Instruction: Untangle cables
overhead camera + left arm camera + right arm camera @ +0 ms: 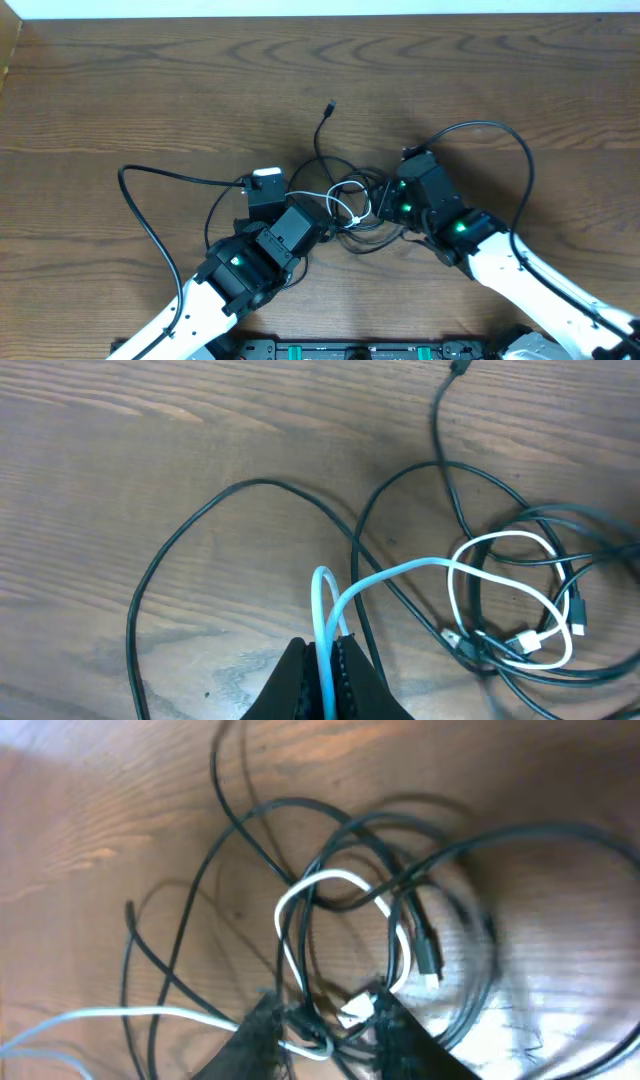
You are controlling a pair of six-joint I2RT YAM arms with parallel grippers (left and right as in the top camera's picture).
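Note:
The cables [348,208] lie bunched in the middle of the table, between the two arms. A white cable [505,592] loops through black cables [470,490] there. One black cable runs away from the bunch to a small plug [330,105]. My left gripper [325,660] is shut on a strand of the white cable, just left of the bunch [322,228]. My right gripper [330,1025] stands at the bunch's right side [378,208]. Its fingers [262,1025] are apart, with black strands and the white plug [355,1010] in the gap between them.
A thick black arm wire [150,215] arcs out to the left of the left arm. Another arm wire [515,145] arcs over the right arm. The table's far edge [320,16] runs along the top, and a black rail [360,350] sits at the front.

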